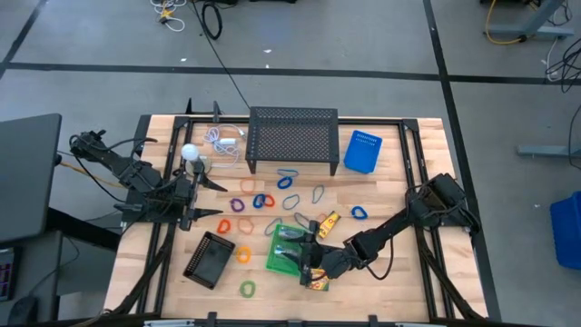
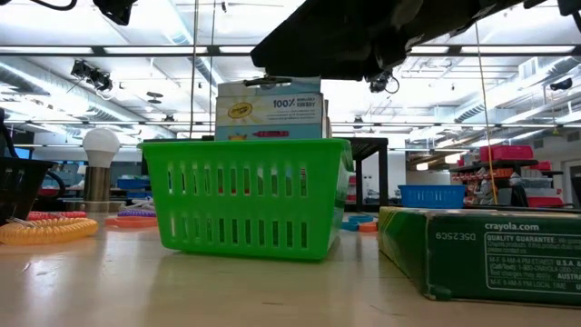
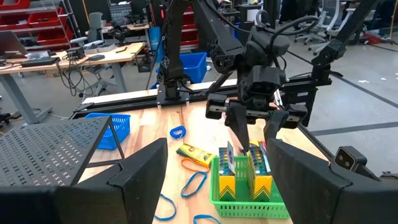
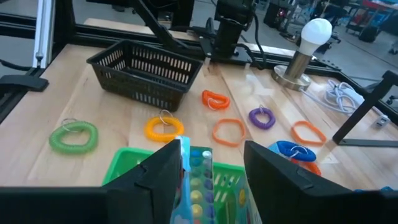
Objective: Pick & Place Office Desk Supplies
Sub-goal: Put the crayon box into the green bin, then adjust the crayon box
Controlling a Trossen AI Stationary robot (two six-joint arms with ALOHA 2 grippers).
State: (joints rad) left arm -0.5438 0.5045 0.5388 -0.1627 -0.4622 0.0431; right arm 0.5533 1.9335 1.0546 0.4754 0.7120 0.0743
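Observation:
A green basket (image 1: 281, 262) stands near the table's front with yellow crayon boxes upright in it (image 3: 261, 171). My right gripper (image 3: 256, 134) hangs open just above the basket, pointing down at a slant. Its fingers stand on either side of the top of one box (image 4: 198, 177). Another crayon box (image 1: 328, 221) lies flat on the table beyond the basket. A third (image 2: 481, 250) lies at the basket's near side. Coloured loops (image 1: 263, 202) are scattered over the table's middle. My left gripper (image 1: 201, 195) waits open at the left, holding nothing. My right gripper has one finger (image 4: 163, 171) close against the upper edge (image 4: 185, 155) of the upright crayon box, and I cannot tell whether it touches. A gap shows between the box and the other finger (image 4: 267, 168). The box stands in the basket.
A black basket (image 1: 211, 259) sits at the front left. A black mesh stand (image 1: 292, 136) and a blue basket (image 1: 363, 152) are at the back. A white bulb on a base (image 1: 189, 154) and a white cable (image 1: 225, 141) are at the back left. Loops lie between them (image 4: 229, 130).

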